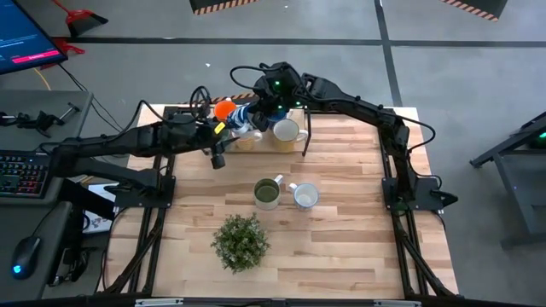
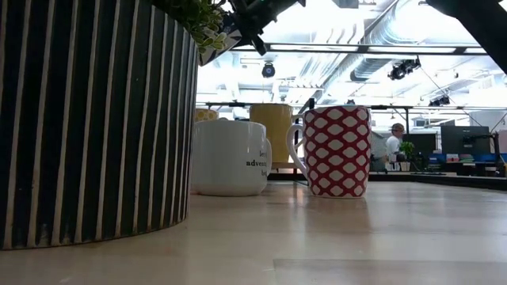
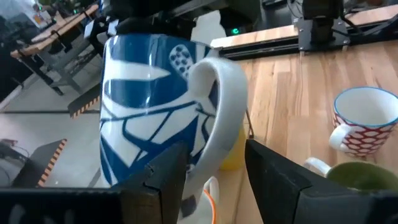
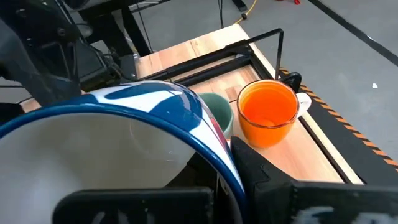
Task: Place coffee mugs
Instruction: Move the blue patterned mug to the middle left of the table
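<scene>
At the table's 12 o'clock, both grippers meet on the blue mug (image 3: pixel 161 106), left gripper (image 3: pixel 211 171) straddling its handle, right gripper (image 1: pixel 260 109) clamping its rim, so several mugs seem placed, this one pending.

Both arms stretched to the far edge, left hand (image 3: pixel 208 177) and right hand (image 1: pixel 260 109) meeting

At least six mugs: orange (image 1: pixel 223 108); blue (image 1: pixel 245 117); cream (image 1: pixel 286 131); yellow; olive (image 1: pixel 267 193); red-patterned (image 1: pixel 305 196); one plant (image 1: pixel 241 241).
</scene>
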You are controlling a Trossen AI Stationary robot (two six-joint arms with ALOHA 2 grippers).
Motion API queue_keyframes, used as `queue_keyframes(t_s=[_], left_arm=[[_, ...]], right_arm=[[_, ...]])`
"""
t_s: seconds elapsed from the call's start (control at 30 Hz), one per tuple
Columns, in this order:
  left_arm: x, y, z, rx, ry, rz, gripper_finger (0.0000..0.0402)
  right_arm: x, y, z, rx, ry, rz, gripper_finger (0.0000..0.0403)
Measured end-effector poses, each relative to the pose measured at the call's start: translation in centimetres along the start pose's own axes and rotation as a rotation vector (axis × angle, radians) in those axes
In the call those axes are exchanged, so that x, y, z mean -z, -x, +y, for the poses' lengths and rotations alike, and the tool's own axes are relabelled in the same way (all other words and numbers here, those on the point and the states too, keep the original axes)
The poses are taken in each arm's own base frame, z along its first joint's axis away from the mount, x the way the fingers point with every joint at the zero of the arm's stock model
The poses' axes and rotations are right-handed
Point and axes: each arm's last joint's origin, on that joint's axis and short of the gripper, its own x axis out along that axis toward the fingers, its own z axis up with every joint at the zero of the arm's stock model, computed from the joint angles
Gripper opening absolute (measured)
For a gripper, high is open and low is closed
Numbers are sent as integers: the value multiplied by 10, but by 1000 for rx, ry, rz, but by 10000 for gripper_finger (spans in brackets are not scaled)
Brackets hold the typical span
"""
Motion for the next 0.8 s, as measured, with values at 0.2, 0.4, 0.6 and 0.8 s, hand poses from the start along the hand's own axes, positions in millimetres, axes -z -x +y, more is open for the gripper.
queue_keyframes(t_s=[0.2,0.4,0.6,0.8], left_arm=[[-4,-5,-1,-10,-14,-34,155],[-11,-8,1,-47,-18,-27,155],[-13,-13,0,-49,-29,-14,154],[-12,-17,-1,-60,-49,0,145]], right_arm=[[0,0,2,3,-11,-1,0],[0,0,2,7,-22,-7,0],[0,-1,3,5,-17,-4,0],[1,-1,4,4,-20,0,0]])
